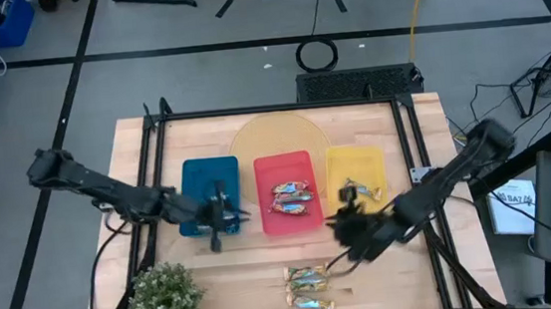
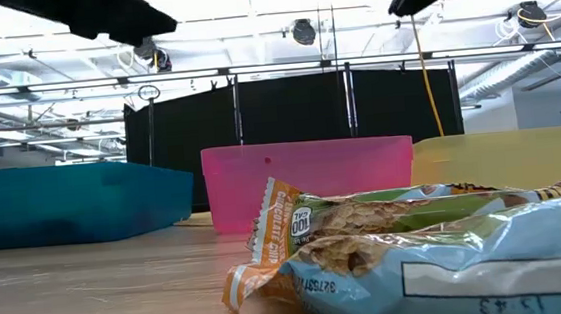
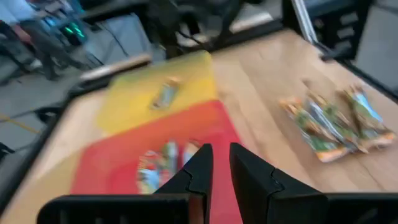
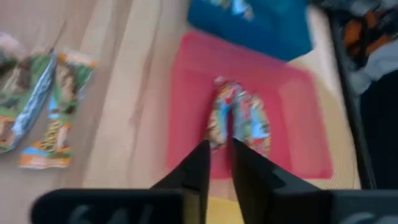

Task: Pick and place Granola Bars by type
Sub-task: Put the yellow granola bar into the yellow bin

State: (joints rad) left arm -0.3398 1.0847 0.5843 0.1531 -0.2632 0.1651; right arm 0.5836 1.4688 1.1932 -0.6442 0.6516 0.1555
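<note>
Three gold-tan and teal granola bars (image 1: 309, 290) lie side by side on the table near its front edge; they also show in the left wrist view (image 3: 336, 124). Three multicoloured bars (image 1: 291, 197) lie in the red tray (image 1: 284, 164). One bar (image 1: 362, 191) lies in the yellow tray (image 1: 354, 158). A bar (image 4: 236, 6) shows in the blue tray (image 1: 197, 176). My left gripper (image 1: 223, 221) hangs slightly open and empty over the blue tray's near right corner. My right gripper (image 1: 347, 225) hangs slightly open and empty by the yellow tray's near left corner.
A small green potted plant (image 1: 163, 296) stands at the table's near left corner. A pale round mat (image 1: 274, 135) lies behind the trays. Black frame rails (image 1: 152, 175) run along the table's sides. Bare wood lies between the trays and the loose bars.
</note>
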